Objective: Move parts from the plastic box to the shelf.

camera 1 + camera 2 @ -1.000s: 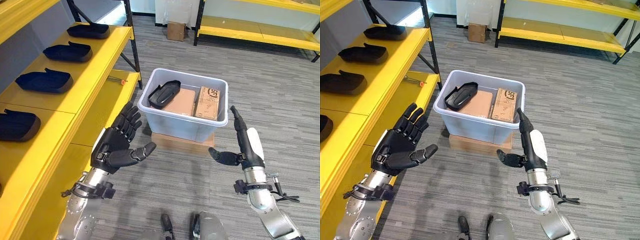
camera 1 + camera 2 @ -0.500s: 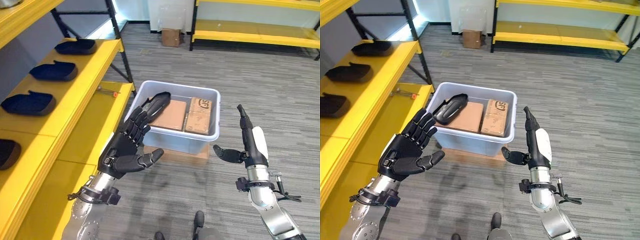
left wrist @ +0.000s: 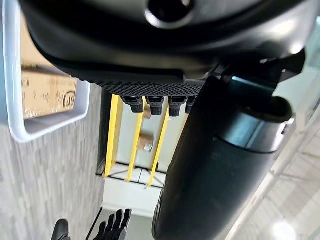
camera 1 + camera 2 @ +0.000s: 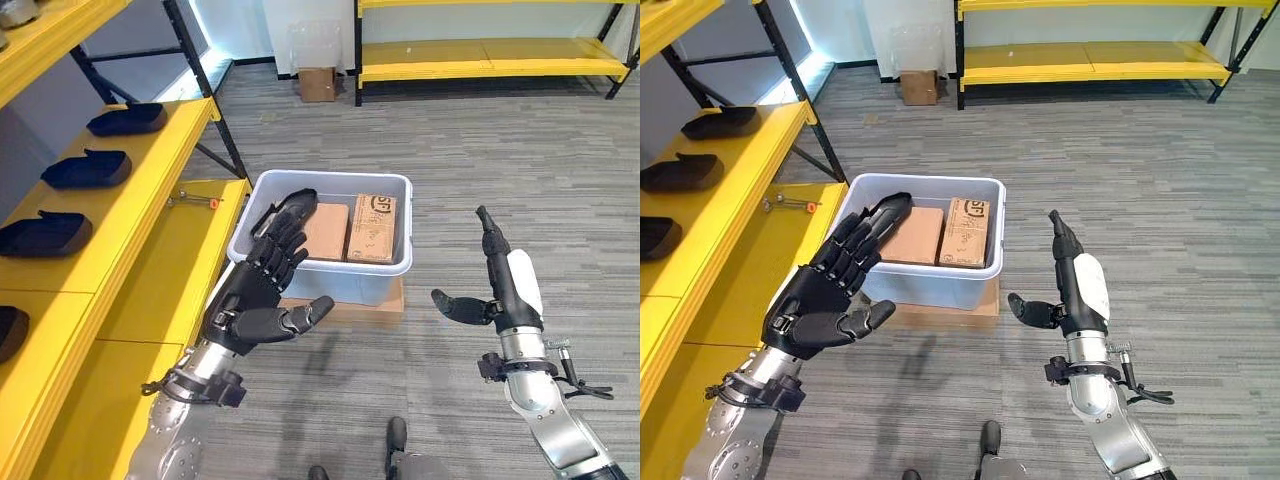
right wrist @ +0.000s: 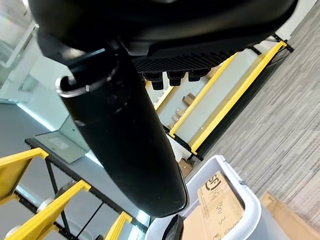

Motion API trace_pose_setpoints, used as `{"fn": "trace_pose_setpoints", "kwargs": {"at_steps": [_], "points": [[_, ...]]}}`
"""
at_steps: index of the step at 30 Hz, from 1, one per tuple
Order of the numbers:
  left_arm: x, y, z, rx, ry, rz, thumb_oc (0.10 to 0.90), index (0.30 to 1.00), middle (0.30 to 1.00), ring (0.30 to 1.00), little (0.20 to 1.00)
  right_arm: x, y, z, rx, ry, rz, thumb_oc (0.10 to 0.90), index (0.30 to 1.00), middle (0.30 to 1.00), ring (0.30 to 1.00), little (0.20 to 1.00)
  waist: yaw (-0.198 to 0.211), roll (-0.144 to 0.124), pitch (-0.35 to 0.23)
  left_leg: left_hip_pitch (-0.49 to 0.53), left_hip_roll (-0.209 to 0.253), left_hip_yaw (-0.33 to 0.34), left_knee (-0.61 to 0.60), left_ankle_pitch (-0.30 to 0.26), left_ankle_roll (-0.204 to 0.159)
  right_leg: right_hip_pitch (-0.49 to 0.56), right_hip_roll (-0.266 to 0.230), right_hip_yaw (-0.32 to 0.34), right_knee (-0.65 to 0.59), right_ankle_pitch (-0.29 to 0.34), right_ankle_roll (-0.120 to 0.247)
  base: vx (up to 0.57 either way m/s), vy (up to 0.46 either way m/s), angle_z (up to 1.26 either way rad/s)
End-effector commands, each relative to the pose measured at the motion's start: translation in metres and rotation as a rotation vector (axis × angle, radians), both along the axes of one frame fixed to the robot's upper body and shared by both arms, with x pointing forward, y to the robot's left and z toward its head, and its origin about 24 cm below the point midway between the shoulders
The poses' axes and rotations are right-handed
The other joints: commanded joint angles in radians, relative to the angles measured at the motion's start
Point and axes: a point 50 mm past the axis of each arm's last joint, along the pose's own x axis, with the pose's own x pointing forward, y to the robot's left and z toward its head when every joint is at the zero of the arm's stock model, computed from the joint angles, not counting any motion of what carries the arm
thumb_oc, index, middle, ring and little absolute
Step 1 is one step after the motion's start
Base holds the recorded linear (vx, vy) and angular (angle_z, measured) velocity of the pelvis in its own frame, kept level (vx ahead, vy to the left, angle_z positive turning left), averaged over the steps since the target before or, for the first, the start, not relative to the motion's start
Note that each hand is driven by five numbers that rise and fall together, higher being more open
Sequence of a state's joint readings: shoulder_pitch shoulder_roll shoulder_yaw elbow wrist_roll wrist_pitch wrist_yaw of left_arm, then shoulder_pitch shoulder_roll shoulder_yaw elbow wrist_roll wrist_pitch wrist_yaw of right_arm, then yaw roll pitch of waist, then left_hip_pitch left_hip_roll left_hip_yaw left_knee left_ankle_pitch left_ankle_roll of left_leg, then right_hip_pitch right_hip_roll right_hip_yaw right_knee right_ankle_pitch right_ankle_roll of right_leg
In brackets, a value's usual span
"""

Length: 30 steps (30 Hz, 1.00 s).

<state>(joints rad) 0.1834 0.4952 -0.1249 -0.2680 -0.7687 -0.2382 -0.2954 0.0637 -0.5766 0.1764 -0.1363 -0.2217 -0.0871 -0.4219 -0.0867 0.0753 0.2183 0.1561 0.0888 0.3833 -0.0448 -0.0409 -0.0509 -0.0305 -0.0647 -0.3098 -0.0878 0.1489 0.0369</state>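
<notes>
The plastic box (image 4: 940, 285) sits on a cardboard box (image 4: 985, 303) on the floor just right of the shelf (image 4: 730, 225), holding two cartons (image 4: 965, 232) side by side and a part (image 4: 885, 208) at its left end, with more parts (image 4: 680, 173) lined along the shelf.

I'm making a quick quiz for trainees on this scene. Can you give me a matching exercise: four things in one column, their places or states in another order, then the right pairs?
Things:
1. pale grey plastic box
2. brown cardboard carton
3. dark moulded parts
4. robot's right hand

Places or states:
A. in a row on the yellow shelf
B. open, raised beside the box
C. on a cardboard box on the floor
D. lying inside the box

Pairs: 1-C, 2-D, 3-A, 4-B
</notes>
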Motion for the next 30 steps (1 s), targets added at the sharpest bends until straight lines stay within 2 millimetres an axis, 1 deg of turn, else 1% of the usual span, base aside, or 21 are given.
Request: {"fn": "trace_pose_setpoints", "kwargs": {"at_steps": [1, 2, 4, 5, 6, 7, 8, 9, 10, 11, 12, 13, 14, 16, 17, 19, 22, 23, 24, 27, 30], "points": [[0.004, 0.001, 0.047, -0.024, -0.278, 0.016, 0.9, 1.0, 1.0, 1.0, 1.0, 0.011, 0.011, 0.044, 0.027, -0.209, 0.136, 0.9, 1.0, 1.0, 1.0, 1.0, 0.005, -0.044, -0.043, 0.009, 0.072, 0.012, 0.13, 0.075, -0.073, 0.093, -0.055, -0.006, 0.002, -0.101, 0.061, 0.03, -0.135, -0.03], [0.005, 0.001, 0.048, -0.034, -0.281, 0.023, 0.9, 1.0, 1.0, 1.0, 1.0, 0.011, 0.011, 0.043, 0.045, -0.197, 0.149, 0.9, 1.0, 1.0, 1.0, 1.0, 0.004, -0.045, -0.04, -0.011, 0.084, 0.014, 0.21, 0.094, -0.085, 0.094, -0.046, -0.008, 0.003, -0.108, 0.044, 0.01, -0.177, -0.01], [0.01, -0.003, 0.052, -0.043, -0.299, 0.006, 0.9, 1.0, 1.0, 1.0, 1.0, 0.01, 0.013, 0.044, 0.07, -0.192, 0.183, 0.9, 1.0, 1.0, 1.0, 1.0, -0.001, -0.059, -0.03, -0.052, 0.124, 0.035, 0.395, 0.111, -0.104, 0.093, -0.035, -0.021, 0.005, -0.115, 0.018, 0.02, -0.244, 0.06], [0.013, -0.005, 0.052, -0.043, -0.3, -0.012, 0.9, 1.0, 1.0, 1.0, 1.0, 0.009, 0.016, 0.043, 0.049, -0.201, 0.19, 0.9, 1.0, 1.0, 1.0, 1.0, -0.004, -0.066, -0.022, -0.084, 0.145, 0.035, 0.463, 0.122, -0.11, 0.096, -0.03, -0.022, 0.005, -0.116, 0.009, 0.06, -0.188, 0.19], [0.015, -0.008, 0.051, -0.042, -0.295, -0.026, 0.9, 1.0, 1.0, 1.0, 1.0, 0.01, 0.018, 0.04, 0.049, -0.196, 0.193, 0.9, 1.0, 1.0, 1.0, 1.0, -0.002, -0.068, -0.015, -0.112, 0.137, 0.017, 0.476, 0.105, -0.098, 0.101, -0.027, -0.016, 0.007, -0.114, 0.01, 0.09, -0.093, 0.35], [0.016, -0.01, 0.049, -0.035, -0.289, -0.042, 0.9, 1.0, 1.0, 1.0, 1.0, 0.011, 0.019, 0.038, 0.067, -0.184, 0.195, 0.9, 1.0, 1.0, 1.0, 1.0, -0.001, -0.07, -0.008, -0.129, 0.13, 0.015, 0.469, 0.093, -0.089, 0.108, -0.025, -0.011, 0.008, -0.116, 0.012, 0.11, 0.014, 0.37], [0.016, -0.013, 0.048, -0.021, -0.29, -0.056, 0.9, 1.0, 1.0, 1.0, 1.0, 0.012, 0.02, 0.037, 0.076, -0.181, 0.199, 0.9, 1.0, 1.0, 1.0, 1.0, -0.001, -0.07, -0.005, -0.137, 0.119, 0.02, 0.415, 0.078, -0.076, 0.112, -0.028, -0.004, 0.011, -0.118, 0.02, 0.12, 0.091, 0.24], [0.014, -0.015, 0.048, -0.006, -0.294, -0.058, 0.9, 1.0, 1.0, 1.0, 1.0, 0.012, 0.021, 0.038, 0.073, -0.182, 0.21, 0.9, 1.0, 1.0, 1.0, 1.0, -0.001, -0.068, -0.001, -0.149, 0.111, 0.021, 0.344, 0.087, -0.073, 0.117, -0.029, 0.006, 0.011, -0.119, 0.026, 0.09, 0.119, 0.04], [0.014, -0.015, 0.048, -0.004, -0.296, -0.056, 0.9, 1.0, 1.0, 1.0, 1.0, 0.012, 0.021, 0.038, 0.072, -0.182, 0.215, 0.9, 1.0, 1.0, 1.0, 1.0, 0.0, -0.068, 0.001, -0.153, 0.109, 0.021, 0.314, 0.094, -0.074, 0.121, -0.031, 0.011, 0.01, -0.12, 0.029, 0.04, 0.168, -0.07], [0.012, -0.015, 0.049, -0.006, -0.302, -0.052, 0.9, 1.0, 1.0, 1.0, 1.0, 0.011, 0.023, 0.04, 0.067, -0.18, 0.232, 0.9, 1.0, 1.0, 1.0, 1.0, 0.0, -0.071, 0.008, -0.17, 0.107, 0.039, 0.236, 0.135, -0.063, 0.122, -0.039, 0.011, 0.007, -0.11, 0.029, 0.11, 0.176, -0.12], [0.011, -0.015, 0.049, -0.017, -0.297, -0.052, 0.9, 1.0, 1.0, 1.0, 1.0, 0.009, 0.023, 0.04, 0.061, -0.171, 0.245, 0.9, 1.0, 1.0, 1.0, 1.0, 0.002, -0.072, 0.006, -0.167, 0.107, 0.023, 0.182, 0.147, -0.083, 0.139, -0.044, 0.025, 0.003, -0.125, 0.041, 0.14, 0.279, -0.11], [0.009, -0.012, 0.048, -0.047, -0.292, -0.045, 0.9, 1.0, 1.0, 1.0, 1.0, 0.006, 0.024, 0.04, 0.041, -0.146, 0.267, 0.9, 1.0, 1.0, 1.0, 1.0, 0.009, -0.075, 0.014, -0.207, 0.142, 0.027, 0.09, 0.235, -0.093, 0.151, -0.055, 0.025, 0.001, -0.118, 0.045, 0.19, 0.245, -0.22], [0.01, -0.011, 0.047, -0.055, -0.288, -0.041, 0.9, 1.0, 1.0, 1.0, 1.0, 0.006, 0.025, 0.038, 0.031, -0.142, 0.26, 0.9, 1.0, 1.0, 1.0, 1.0, 0.015, -0.082, 0.017, -0.226, 0.155, 0.011, 0.062, 0.258, -0.1, 0.159, -0.065, 0.035, 0.001, -0.117, 0.047, 0.15, 0.269, -0.17], [0.011, -0.006, 0.044, -0.056, -0.285, -0.032, 0.9, 1.0, 1.0, 1.0, 1.0, 0.008, 0.025, 0.035, 0.048, -0.13, 0.245, 0.9, 1.0, 1.0, 1.0, 1.0, 0.028, -0.093, 0.02, -0.237, 0.153, -0.041, 0.021, 0.238, -0.101, 0.173, -0.083, 0.059, 0.001, -0.121, 0.057, 0.15, 0.176, -0.28], [0.011, -0.005, 0.043, -0.052, -0.285, -0.032, 0.9, 1.0, 1.0, 1.0, 1.0, 0.008, 0.024, 0.035, 0.052, -0.13, 0.242, 0.9, 1.0, 1.0, 1.0, 1.0, 0.031, -0.095, 0.021, -0.238, 0.152, -0.05, 0.017, 0.235, -0.101, 0.174, -0.085, 0.063, 0.001, -0.122, 0.059, 0.16, 0.169, -0.61], [0.01, -0.002, 0.04, -0.046, -0.282, -0.035, 0.9, 1.0, 1.0, 1.0, 1.0, 0.006, 0.018, 0.035, 0.066, -0.126, 0.241, 0.9, 1.0, 1.0, 1.0, 1.0, 0.024, -0.091, 0.011, -0.202, 0.15, -0.037, -0.005, 0.221, -0.097, 0.184, -0.092, 0.051, 0.001, -0.118, 0.066, 0.18, 0.19, -0.63], [0.009, 0.0, 0.04, -0.036, -0.284, -0.034, 0.9, 1.0, 1.0, 1.0, 1.0, -0.001, 0.017, 0.037, 0.072, -0.117, 0.268, 0.9, 1.0, 1.0, 1.0, 1.0, 0.014, -0.075, 0.002, -0.132, 0.128, -0.039, -0.032, 0.191, -0.09, 0.197, -0.091, 0.038, 0.016, -0.126, 0.078, 0.14, 0.13, -0.19], [0.009, 0.0, 0.041, -0.037, -0.285, -0.034, 0.9, 1.0, 1.0, 1.0, 1.0, -0.002, 0.017, 0.037, 0.074, -0.118, 0.267, 0.9, 1.0, 1.0, 1.0, 1.0, 0.014, -0.073, 0.0, -0.13, 0.128, -0.039, -0.034, 0.192, -0.089, 0.195, -0.09, 0.038, 0.017, -0.124, 0.078, 0.12, 0.082, 0.03], [0.008, 0.003, 0.041, -0.036, -0.282, -0.037, 0.9, 1.0, 1.0, 1.0, 1.0, -0.004, 0.015, 0.038, 0.097, -0.111, 0.263, 0.9, 1.0, 1.0, 1.0, 1.0, 0.011, -0.071, -0.008, -0.102, 0.117, -0.034, -0.039, 0.173, -0.085, 0.199, -0.088, 0.029, 0.023, -0.129, 0.083, 0.13, 0.085, 0.09], [0.008, 0.002, 0.041, -0.007, -0.276, -0.039, 0.9, 1.0, 1.0, 1.0, 1.0, -0.002, 0.017, 0.038, 0.116, -0.111, 0.257, 0.9, 1.0, 1.0, 1.0, 1.0, 0.018, -0.07, -0.023, -0.08, 0.101, -0.038, -0.042, 0.147, -0.072, 0.197, -0.088, 0.021, 0.029, -0.128, 0.087, 0.13, 0.052, 0.24], [0.006, 0.003, 0.04, 0.004, -0.264, -0.047, 0.9, 1.0, 1.0, 1.0, 1.0, -0.001, 0.021, 0.039, 0.123, -0.109, 0.251, 0.9, 1.0, 1.0, 1.0, 1.0, 0.035, -0.075, -0.036, -0.076, 0.088, -0.049, -0.042, 0.13, -0.063, 0.198, -0.086, 0.01, 0.027, -0.127, 0.091, 0.12, 0.011, 0.23]]}}
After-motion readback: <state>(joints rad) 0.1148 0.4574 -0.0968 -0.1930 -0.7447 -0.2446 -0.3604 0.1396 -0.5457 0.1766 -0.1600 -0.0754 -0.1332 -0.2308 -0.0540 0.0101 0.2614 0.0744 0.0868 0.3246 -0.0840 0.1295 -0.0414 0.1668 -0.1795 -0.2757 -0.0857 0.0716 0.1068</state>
